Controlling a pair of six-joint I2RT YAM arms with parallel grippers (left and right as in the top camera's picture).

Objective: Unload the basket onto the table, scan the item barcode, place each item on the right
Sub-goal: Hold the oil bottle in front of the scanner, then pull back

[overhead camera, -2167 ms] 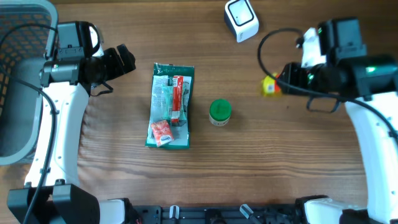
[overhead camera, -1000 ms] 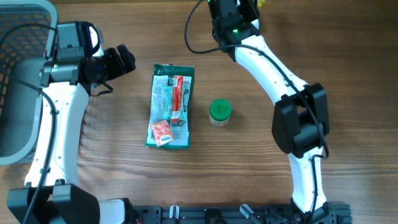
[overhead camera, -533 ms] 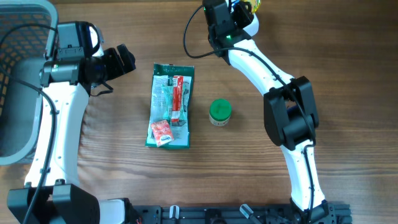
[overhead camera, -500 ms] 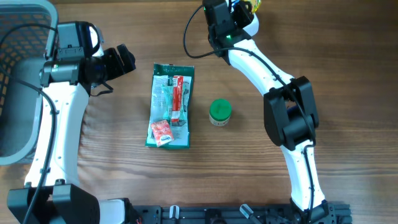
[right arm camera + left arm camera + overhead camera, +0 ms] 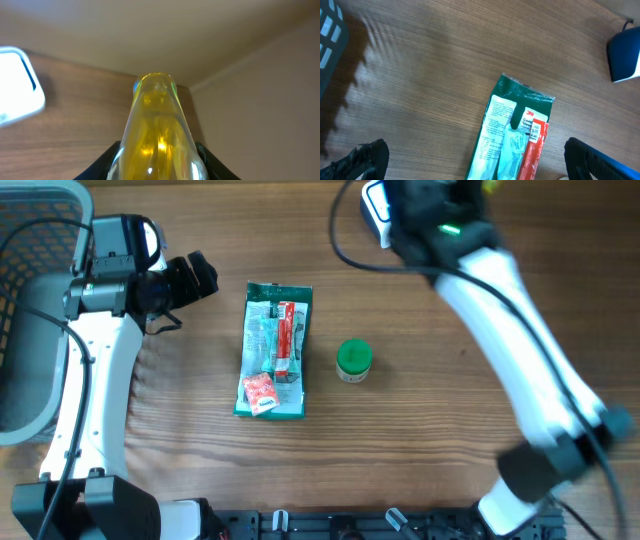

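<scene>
A see-through yellow bottle (image 5: 157, 130) fills the middle of the right wrist view, and my right gripper (image 5: 157, 161) is shut on it, a black finger on each side. Overhead, that gripper (image 5: 478, 188) is at the table's far edge, only a sliver of the yellow bottle (image 5: 489, 185) showing, just right of the white scanner (image 5: 376, 208). The scanner (image 5: 15, 85) lies to the bottle's left in the right wrist view. My left gripper (image 5: 196, 278) hangs open and empty, left of the green packet (image 5: 274, 348). Its fingers (image 5: 366, 157) stand wide apart over bare table.
A small jar with a green lid (image 5: 353, 361) stands right of the packet. A grey basket (image 5: 30, 240) takes up the far left corner, its edge (image 5: 327, 25) showing in the left wrist view. The scanner (image 5: 625, 55) appears at that view's right edge.
My right arm has swung rightward along the far edge with the yellow bottle, passing from the scanner's left side to its right. The left arm has not moved.
</scene>
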